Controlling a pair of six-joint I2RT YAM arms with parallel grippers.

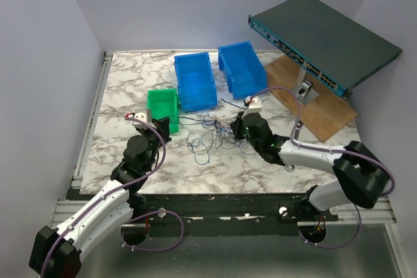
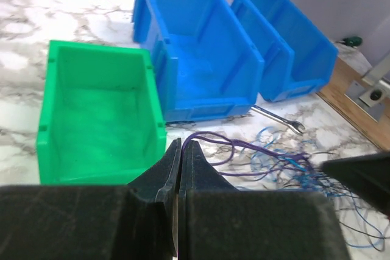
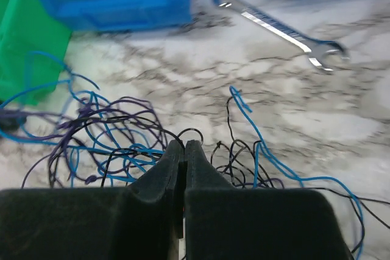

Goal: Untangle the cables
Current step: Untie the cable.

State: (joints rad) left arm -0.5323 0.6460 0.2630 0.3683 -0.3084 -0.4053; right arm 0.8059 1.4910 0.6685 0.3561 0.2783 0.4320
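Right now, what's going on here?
Two robot arms are working on a tangle of thin blue and dark cables lying on the marble table. The left tool is shut beside the green bin, and a purple strand running from its tips to the tangle looks pinched. The right tool is shut in the thick of the tangle; whether it holds a strand is unclear. The cables are not yet separated. A wrench lies nearby, untouched.

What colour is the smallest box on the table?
Green. The smallest box shows best in the left wrist view.
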